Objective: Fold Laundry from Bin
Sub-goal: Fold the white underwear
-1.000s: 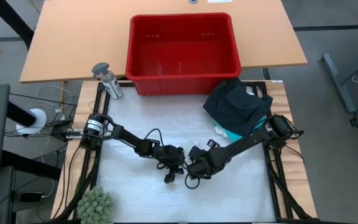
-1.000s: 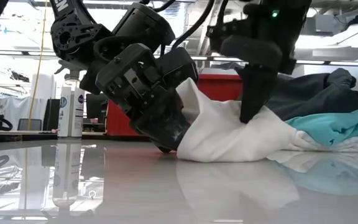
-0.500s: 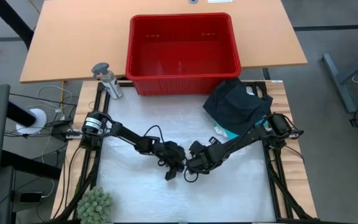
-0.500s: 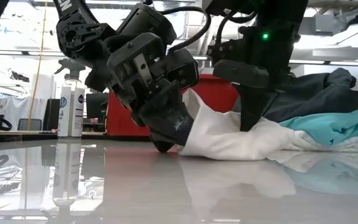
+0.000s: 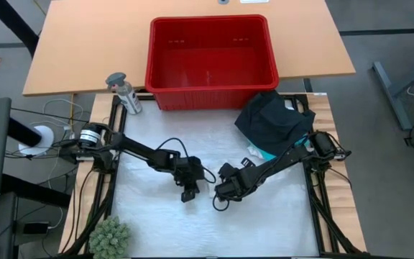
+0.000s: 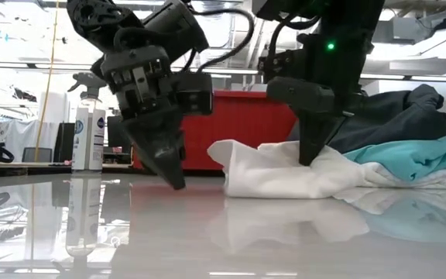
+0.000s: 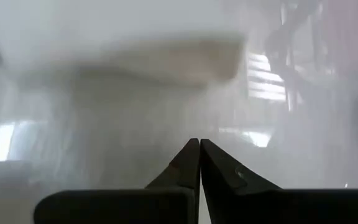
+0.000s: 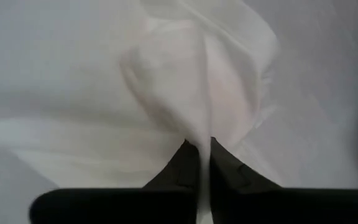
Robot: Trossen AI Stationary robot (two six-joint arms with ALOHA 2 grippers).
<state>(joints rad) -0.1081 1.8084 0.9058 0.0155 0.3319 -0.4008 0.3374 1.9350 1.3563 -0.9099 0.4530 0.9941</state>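
Observation:
A small white piece of laundry lies bunched on the white table near its middle. My right gripper comes down on it from above and is shut on it; the right wrist view shows cloth between its fingers. My left gripper is shut with nothing in it, a short way to the piece's left, its tips pointing down just over the table. Black clothing lies on a turquoise shirt at the table's far right. The red bin stands behind the table. My right gripper pinches a raised fold of the white piece between its two fingers. It comes slanting down from above on the table's right. The rest of the piece lies slack on the table around the fingers.
A spray bottle stands at the far left corner beside the bin. A green spiky ball sits at the near left corner. Bare table lies in front of both grippers toward the near edge.
My left gripper has risen and drawn away from the white piece toward the table's left, its fingers still shut. The end of the piece that leaned up against it has sunk into a low fold. My right gripper has stayed on the piece.

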